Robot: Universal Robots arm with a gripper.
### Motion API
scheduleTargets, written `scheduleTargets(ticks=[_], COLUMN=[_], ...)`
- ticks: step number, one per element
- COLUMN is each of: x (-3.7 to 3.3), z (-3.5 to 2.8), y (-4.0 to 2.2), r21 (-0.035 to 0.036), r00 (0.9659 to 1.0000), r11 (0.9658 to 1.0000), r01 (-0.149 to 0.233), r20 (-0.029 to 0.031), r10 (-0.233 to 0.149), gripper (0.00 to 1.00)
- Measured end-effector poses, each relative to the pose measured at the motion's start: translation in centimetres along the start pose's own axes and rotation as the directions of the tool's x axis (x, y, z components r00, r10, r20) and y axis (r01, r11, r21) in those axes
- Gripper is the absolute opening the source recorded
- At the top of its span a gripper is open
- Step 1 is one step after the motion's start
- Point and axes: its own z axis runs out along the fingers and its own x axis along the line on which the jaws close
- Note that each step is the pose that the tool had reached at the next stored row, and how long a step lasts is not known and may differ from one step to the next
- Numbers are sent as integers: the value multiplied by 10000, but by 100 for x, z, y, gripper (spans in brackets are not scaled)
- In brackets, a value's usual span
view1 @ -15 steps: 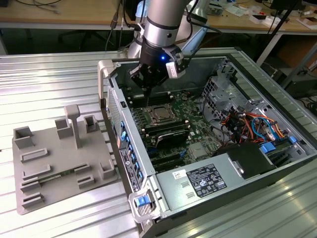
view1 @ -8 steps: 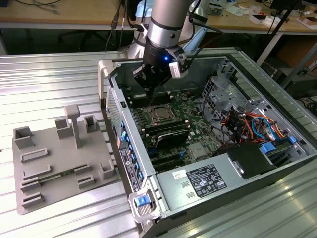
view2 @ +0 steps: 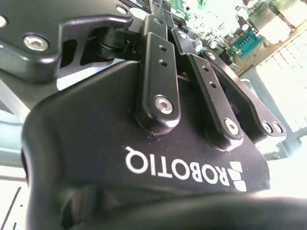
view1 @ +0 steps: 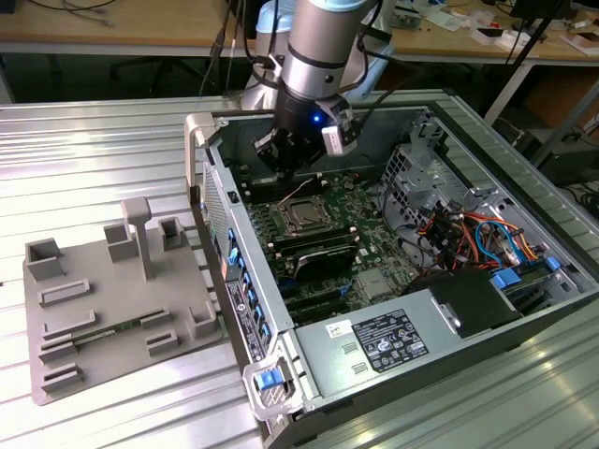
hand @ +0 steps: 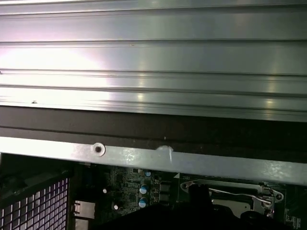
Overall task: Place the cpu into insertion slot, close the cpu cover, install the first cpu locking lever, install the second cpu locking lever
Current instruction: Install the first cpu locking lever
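Observation:
In the exterior view my gripper (view1: 284, 168) hangs inside the open computer case, just behind the insertion slot (view1: 277, 223) on the green board. The cpu (view1: 304, 219) lies flat in the slot with its silver top showing. The cpu cover (view1: 325, 211) lies down around it as a thin metal frame. A thin wire locking lever (view1: 299, 191) slants up from the socket towards the gripper's tip. The first wrist view shows the cover's edge (hand: 225, 184) and a lever wire (hand: 240, 194). In the second wrist view the fingers (view2: 156, 28) run together at their ends, with nothing seen between them.
A grey fixture plate (view1: 103, 299) with upright blocks lies on the ribbed metal table at the exterior view's left. Inside the case are black memory slots (view1: 323, 254), a power supply (view1: 393, 339) and coloured cables (view1: 473, 234). The case wall (view1: 213, 192) stands close to the gripper.

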Motion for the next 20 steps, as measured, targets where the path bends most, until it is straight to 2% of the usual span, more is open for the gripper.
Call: scheduleTargets(ticks=[2, 7, 13, 16, 20], x=[-55, -104, -211, -247, -251], z=[34, 111, 214, 239, 245], y=[-4, -7, -9, -3, -2], r21=[1, -1, -1, -1, 0], r00=[10000, 10000, 10000, 9999, 9999], r11=[10000, 10000, 10000, 9999, 9999], r01=[-1, 0, 74, 119, 136], r20=[-10, -24, -47, -49, -49], r10=[1, 0, -74, -119, -136], gripper=[11, 11, 11, 11, 11])
